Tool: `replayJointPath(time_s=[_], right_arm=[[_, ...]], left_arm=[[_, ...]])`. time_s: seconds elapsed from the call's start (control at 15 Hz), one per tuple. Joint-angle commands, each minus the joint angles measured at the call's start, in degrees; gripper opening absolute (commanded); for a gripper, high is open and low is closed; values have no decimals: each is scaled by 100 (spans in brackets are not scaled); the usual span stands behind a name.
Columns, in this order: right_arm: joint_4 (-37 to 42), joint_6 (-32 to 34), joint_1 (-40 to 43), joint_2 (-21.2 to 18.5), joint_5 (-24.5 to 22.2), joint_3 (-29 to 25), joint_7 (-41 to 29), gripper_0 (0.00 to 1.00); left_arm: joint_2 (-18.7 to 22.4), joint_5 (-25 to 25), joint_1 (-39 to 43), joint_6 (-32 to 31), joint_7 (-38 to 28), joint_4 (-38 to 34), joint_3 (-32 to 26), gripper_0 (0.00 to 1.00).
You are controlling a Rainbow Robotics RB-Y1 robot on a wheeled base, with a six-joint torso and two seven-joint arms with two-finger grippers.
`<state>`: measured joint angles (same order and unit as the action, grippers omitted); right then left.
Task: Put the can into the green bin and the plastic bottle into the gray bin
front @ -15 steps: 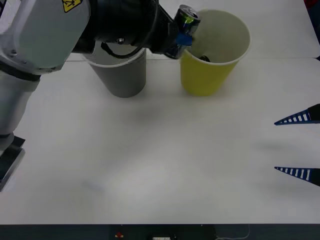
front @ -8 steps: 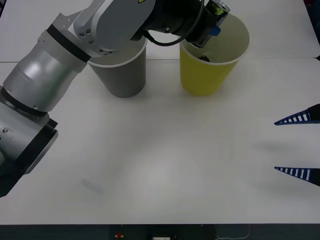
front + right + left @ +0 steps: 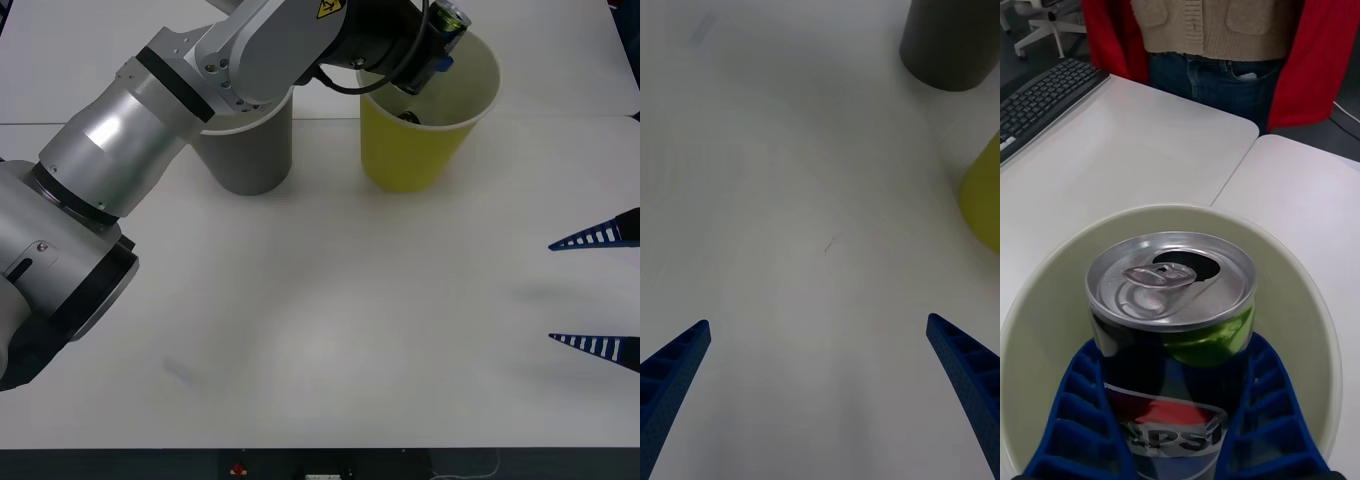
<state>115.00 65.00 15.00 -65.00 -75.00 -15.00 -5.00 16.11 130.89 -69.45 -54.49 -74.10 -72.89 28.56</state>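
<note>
1. Left pincer (image 3: 437, 45) clamped around the can (image 3: 447, 22), blue fingers (image 3: 1082, 405) pressing both sides.
2. Can held tilted above the mouth of the green bin (image 3: 425, 150), opened pull-tab top facing up.
3. Gray bin (image 3: 250, 155) standing just beside the green one on the white tabletop (image 3: 330, 320), partly hidden by the left arm.
4. Right pincer (image 3: 598, 290) spread wide, holding nothing, low over the tabletop at the right edge, well apart from both bins.

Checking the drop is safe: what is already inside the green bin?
The green bin shows a pale inner wall and a small dark item low inside, too small to identify. The left claw, shut on the can, covers the rest of the bottom.
</note>
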Motion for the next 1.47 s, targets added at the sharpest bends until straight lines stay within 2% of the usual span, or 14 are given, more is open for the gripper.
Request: replayJointPath(time_s=[0.07,0.33,0.6,0.73,0.8,1.27,1.33,1.47], right_arm=[[0,0,0,0,0,0,0,100],[0,0,0,0,0,0,0,100],[0,0,0,0,0,0,0,100],[0,0,0,0,0,0,0,100],[0,0,0,0,0,0,0,100],[0,0,0,0,0,0,0,100],[0,0,0,0,0,0,0,100],[0,0,0,0,0,0,0,100]], left_arm=[[6,6,1,0,97,3,0,100],[102,-99,124,0,335,-208,-9,100],[639,-416,748,0,449,-1253,-79,100],[894,-890,1153,0,994,-1631,-325,100],[1017,-987,1337,0,1020,-1851,-378,100],[1895,-1259,2735,-9,1196,-3574,-835,100],[2019,-1303,2972,-53,1249,-3820,-958,100],[2098,-1470,3332,-651,1530,-4233,-1450,100]])
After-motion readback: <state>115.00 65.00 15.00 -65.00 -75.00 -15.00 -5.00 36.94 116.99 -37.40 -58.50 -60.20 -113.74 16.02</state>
